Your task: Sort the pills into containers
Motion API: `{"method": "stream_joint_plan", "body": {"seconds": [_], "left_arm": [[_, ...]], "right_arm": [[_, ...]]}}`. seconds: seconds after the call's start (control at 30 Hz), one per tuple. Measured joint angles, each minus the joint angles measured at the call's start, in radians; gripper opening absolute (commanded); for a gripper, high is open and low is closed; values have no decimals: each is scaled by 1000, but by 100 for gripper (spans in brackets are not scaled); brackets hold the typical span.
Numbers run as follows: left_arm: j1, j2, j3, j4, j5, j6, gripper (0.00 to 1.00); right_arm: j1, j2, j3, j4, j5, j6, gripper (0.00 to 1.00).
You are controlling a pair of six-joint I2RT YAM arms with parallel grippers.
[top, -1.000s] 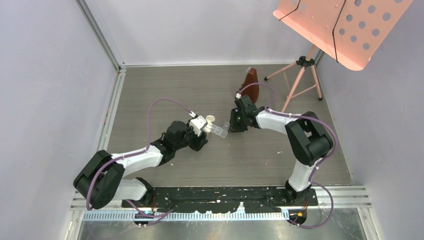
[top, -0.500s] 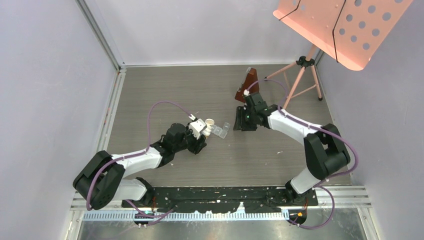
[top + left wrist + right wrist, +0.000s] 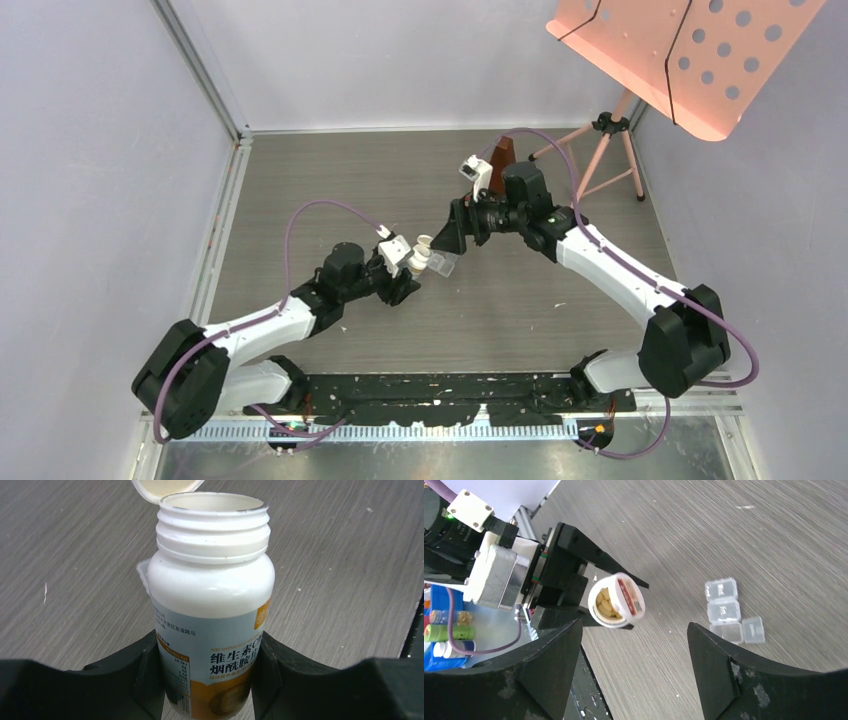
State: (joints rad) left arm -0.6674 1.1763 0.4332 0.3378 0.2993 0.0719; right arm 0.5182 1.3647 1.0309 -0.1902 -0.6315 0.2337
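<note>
right arm has lifted away from the containers (image 3: 724, 611) and swung back toward the far edge of the worktop (image 3: 300, 180). the right gripper (image 3: 634, 635), pinched narrow down at the box a second ago, now stands with its jaws spread wide and nothing between them. the clear strip lies flat near the middle of the worktop, let go, with the lid of one end compartment flipped open beside it and the other two lids closed. the left gripper (image 3: 207, 645) has barely shifted: it is clamped on the body of the pill bottle (image 3: 210, 595), cap flipped open, held tilted above the surface close to the box. the pills (image 3: 605, 605) show as yellowish pieces inside the bottle's mouth; none can be seen in any compartment or on the wood. judging from this, the lid-opening step is done and the box is ready. what remains is the pour itself, which will likely need a slow tilt over that single open cell to avoid scattering.
</note>
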Motion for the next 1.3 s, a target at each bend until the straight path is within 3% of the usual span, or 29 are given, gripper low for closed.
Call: {"method": "stream_joint_plan", "body": {"seconds": [0.2,0.47,0.63,0.83,0.9,0.93,0.97,1.3], "left_arm": [[0,-39,24,-13,72,10,5],[0,-113,24,-13,100,7,20],[0,-167,24,-14,105,-23,32],[0,-242,24,-5,84,-66,57],[0,-268,25,11,63,-75,76],[-1,-282,25,23,48,-81,93],[-1,-291,25,32,37,-82,99],[0,-316,27,145,-72,-94,100]], "right_arm": [[42,84,122,-32,-52,-88,42],[61,113,201,-90,-78,-113,11],[61,111,232,-120,-97,-96,5],[63,106,318,-181,-100,-31,5],[64,104,350,-195,-100,3,5],[64,102,366,-201,-100,26,5],[64,100,375,-202,-100,43,5],[64,101,498,-277,-100,225,5]]}}
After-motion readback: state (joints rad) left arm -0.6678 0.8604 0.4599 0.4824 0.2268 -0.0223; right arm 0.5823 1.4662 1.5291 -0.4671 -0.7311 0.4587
